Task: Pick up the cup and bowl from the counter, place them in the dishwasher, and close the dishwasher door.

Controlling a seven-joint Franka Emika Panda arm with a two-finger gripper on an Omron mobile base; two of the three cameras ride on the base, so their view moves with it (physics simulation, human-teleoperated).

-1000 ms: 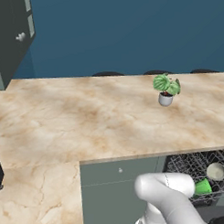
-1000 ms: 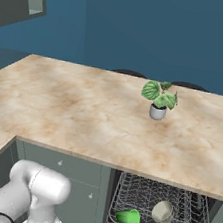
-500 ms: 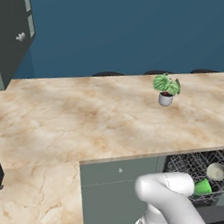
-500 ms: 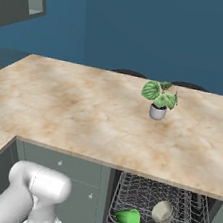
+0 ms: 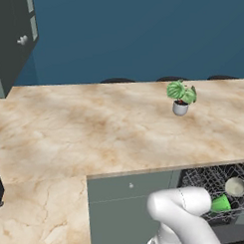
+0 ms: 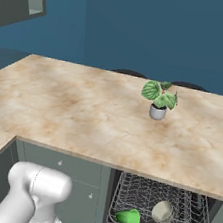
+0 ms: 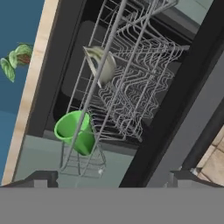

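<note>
cup [image 6: 128,217] + bowl [image 6: 162,211] in dishwasher [image 6: 159,211] rack | hand [image 7: 111,178] open, empty

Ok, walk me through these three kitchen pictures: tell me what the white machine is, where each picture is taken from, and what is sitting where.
The white shape is a robot arm on a base that can drive. Two pictures come from cameras on that base, looking forward over the marbled counter from the left and from the right. The third comes from a camera on the robot's hand, tilted, so its up and down are not the room's.

On the counter stands a small potted plant. Below the counter, the dishwasher is open, its wire rack in plain sight. In the rack lie the green cup and the bowl.

The gripper is open, its two dark tips wide apart with nothing between them. The door is not yet shut.
</note>
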